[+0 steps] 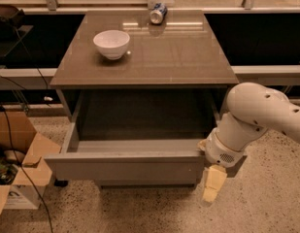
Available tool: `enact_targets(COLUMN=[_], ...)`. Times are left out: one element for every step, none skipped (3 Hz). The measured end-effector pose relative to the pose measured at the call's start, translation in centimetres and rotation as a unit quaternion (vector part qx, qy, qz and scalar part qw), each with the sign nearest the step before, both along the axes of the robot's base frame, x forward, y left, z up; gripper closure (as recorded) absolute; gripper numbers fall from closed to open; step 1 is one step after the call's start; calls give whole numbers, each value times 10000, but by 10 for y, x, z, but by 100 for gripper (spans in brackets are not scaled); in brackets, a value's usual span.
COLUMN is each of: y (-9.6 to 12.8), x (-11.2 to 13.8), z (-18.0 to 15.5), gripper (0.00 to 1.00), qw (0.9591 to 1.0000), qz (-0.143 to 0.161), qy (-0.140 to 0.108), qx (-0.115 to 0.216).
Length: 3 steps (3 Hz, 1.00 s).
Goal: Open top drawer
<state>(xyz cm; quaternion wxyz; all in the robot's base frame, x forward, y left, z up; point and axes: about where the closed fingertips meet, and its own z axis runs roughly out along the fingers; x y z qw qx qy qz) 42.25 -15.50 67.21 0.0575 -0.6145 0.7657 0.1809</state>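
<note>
1. A grey-brown cabinet stands on a speckled floor, with dark panels and a rail behind it.
2. The gripper hangs pointing down, in front of the right end of the drawer front and low towards the floor. It is open.
3. The white arm rises from it and leaves the view at the right. Its wrist overlaps the drawer's right front corner.
4. The top drawer is pulled well out beneath the cabinet top, showing its deep grey interior.
5. On the top, a white bowl sits upright at the left, well apart from a can lying on its side at the back edge.
6. A cardboard box sits on the floor to the left.
</note>
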Motion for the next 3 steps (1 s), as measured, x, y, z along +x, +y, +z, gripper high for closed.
enact_targets(y=[0, 0, -1], x=[-18, -17, -38], z=[-5, -5, -11], gripper=[16, 13, 0], qw=[9999, 9999, 9996], qz=[-13, -13, -63], qy=[117, 118, 273], qx=[-4, -4, 20])
